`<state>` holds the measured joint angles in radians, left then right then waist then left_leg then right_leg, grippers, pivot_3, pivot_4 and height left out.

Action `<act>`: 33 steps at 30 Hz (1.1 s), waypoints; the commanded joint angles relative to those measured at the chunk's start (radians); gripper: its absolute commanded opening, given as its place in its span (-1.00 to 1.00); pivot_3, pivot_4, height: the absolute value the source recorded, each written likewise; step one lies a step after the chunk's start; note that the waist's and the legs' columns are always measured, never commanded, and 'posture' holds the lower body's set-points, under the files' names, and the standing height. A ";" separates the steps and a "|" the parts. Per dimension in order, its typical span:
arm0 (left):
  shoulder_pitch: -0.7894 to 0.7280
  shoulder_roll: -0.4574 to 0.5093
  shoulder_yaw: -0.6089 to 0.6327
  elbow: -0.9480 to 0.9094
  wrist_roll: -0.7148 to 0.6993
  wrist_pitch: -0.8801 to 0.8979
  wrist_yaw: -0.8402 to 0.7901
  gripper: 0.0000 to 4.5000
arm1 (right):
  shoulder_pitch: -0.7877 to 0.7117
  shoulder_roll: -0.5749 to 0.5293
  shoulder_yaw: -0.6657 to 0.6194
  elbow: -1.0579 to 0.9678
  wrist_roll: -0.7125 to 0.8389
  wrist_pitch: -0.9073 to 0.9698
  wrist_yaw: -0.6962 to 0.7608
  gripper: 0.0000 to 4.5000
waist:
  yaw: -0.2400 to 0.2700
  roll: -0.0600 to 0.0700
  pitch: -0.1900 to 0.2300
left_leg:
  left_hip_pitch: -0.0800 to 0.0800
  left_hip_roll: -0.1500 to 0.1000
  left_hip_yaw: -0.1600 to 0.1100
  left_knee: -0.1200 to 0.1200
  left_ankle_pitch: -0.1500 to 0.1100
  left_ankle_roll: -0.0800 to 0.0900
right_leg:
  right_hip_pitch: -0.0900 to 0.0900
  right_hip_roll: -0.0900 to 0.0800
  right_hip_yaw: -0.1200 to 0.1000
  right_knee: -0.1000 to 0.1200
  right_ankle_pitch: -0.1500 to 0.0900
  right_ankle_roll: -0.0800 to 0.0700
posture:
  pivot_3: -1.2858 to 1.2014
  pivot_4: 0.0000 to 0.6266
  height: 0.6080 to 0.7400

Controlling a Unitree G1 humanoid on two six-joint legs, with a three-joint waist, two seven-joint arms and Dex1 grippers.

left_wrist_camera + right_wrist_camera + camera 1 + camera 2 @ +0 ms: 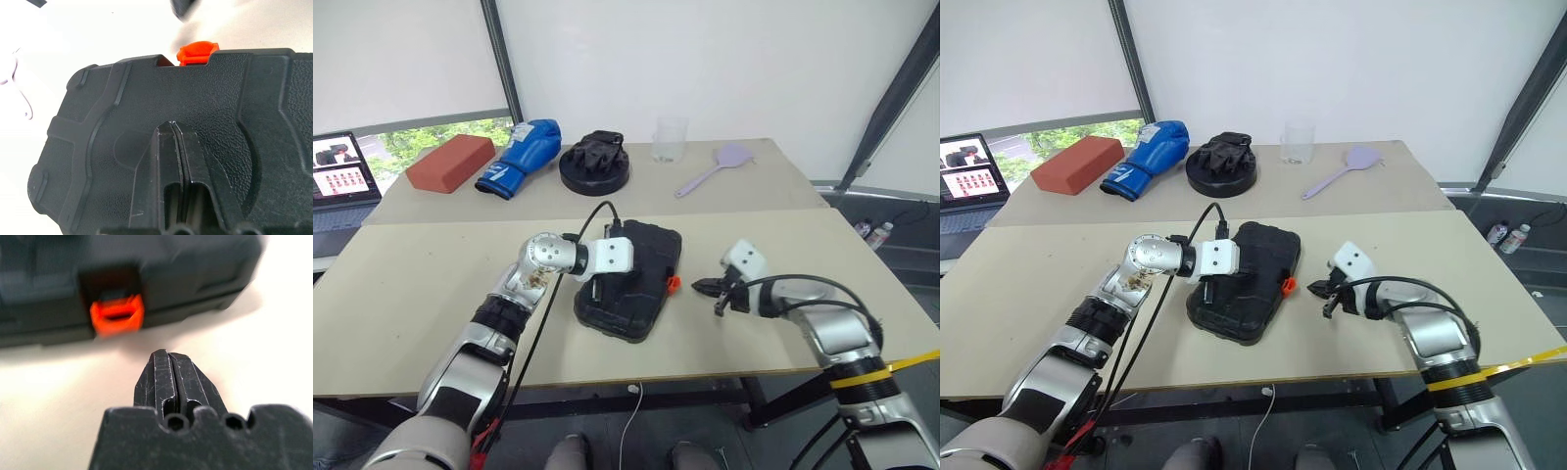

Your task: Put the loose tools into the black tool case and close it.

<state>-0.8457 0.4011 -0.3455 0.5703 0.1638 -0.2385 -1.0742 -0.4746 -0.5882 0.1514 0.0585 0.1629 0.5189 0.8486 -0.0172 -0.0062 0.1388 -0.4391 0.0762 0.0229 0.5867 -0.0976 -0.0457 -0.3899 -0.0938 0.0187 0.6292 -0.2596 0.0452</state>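
The black tool case (631, 279) lies closed on the near table (421, 294), a little in front of me and about in the middle, with its ribbed shell facing up. Its orange latch (674, 283) sticks out from the side that faces my right arm. My left gripper (173, 128) rests on top of the lid, and I see its two black fingers pressed together with nothing between them, the tips against the textured plastic. My right gripper (703, 287) stays just beside the latch, near but apart from it, above the table surface; its fingers are also together and they hold nothing. In the right wrist view the latch (117, 313) sits ahead and to the left of the closed tips. On the far table (783, 181) I see a red brick-shaped block (450, 162), a blue boxing glove (524, 154), a round black disc with black gloves (595, 166) on it, a clear cup (671, 139) and a lilac spatula (717, 167). A laptop (342, 176) stands at the far left edge.
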 commanded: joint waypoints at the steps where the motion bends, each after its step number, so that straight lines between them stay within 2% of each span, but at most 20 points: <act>1: 0.064 0.010 -0.055 0.107 0.059 0.018 0.002 -1.00 | -0.049 0.035 0.005 -0.026 -0.004 -0.030 -0.013 -0.97 | 0.001 0.000 0.000 | 0.000 0.000 0.000 0.000 0.000 0.000 | 0.000 0.000 0.000 0.000 0.000 0.000 | 0.03 -0.52 0.93; 10: 0.057 0.006 -0.061 0.151 0.070 -0.003 0.015 -1.00 | -0.107 0.104 -0.003 -0.134 0.053 0.075 -0.010 -0.97 | -0.004 0.002 -0.001 | 0.000 0.000 0.000 -0.001 0.000 0.000 | -0.001 0.000 0.000 0.000 0.000 0.000 | 0.03 -0.52 0.93; 16: 0.057 -0.003 -0.049 0.166 0.056 0.017 0.016 -1.00 | -0.075 0.114 0.015 -0.104 0.016 0.069 -0.017 -0.97 | -0.007 0.006 -0.006 | 0.001 0.001 0.000 -0.001 0.000 0.000 | -0.001 0.000 0.000 0.000 0.000 0.000 | 0.03 -0.52 0.93; 29: 0.088 0.044 0.015 0.121 -0.003 0.090 -0.001 -1.00 | -0.007 0.024 -0.052 -0.142 0.040 0.069 0.010 -0.97 | -0.008 0.007 -0.006 | 0.001 0.000 0.000 -0.004 0.000 -0.001 | -0.002 -0.001 0.000 -0.001 0.000 0.000 | 0.03 -0.52 0.93; 30: 0.098 0.062 0.048 0.087 -0.043 0.141 -0.020 -0.88 | -0.009 0.004 -0.080 -0.158 0.071 0.091 0.029 -0.99 | -0.010 0.006 -0.006 | 0.001 0.000 0.000 -0.004 0.000 -0.001 | -0.003 -0.001 0.000 -0.001 0.000 0.000 | 0.03 -0.52 0.93; 32: 0.124 0.113 0.124 -0.003 -0.134 0.261 -0.070 -0.67 | -0.009 -0.048 -0.143 -0.195 0.153 0.130 0.098 -0.74 | -0.021 0.004 -0.004 | 0.000 0.000 0.000 -0.007 0.000 -0.001 | -0.005 -0.001 0.000 -0.001 0.000 0.000 | 0.03 -0.52 0.93; 33: 0.140 0.148 0.163 -0.056 -0.179 0.318 -0.093 -0.47 | -0.006 -0.083 -0.173 -0.212 0.196 0.137 0.146 -0.62 | -0.026 0.002 -0.003 | 0.000 0.000 0.000 -0.008 0.000 -0.001 | -0.005 -0.001 0.000 -0.001 0.000 0.000 | 0.03 -0.52 0.93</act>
<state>-0.7778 0.4622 -0.2202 0.5374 0.0221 -0.0770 -1.1039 -0.4683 -0.6091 0.0803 -0.0806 0.2634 0.6335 0.9129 -0.0428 -0.0046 0.1359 -0.4394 0.0766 0.0229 0.5769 -0.0979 -0.0462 -0.3948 -0.0942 0.0184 0.6287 -0.2595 0.0443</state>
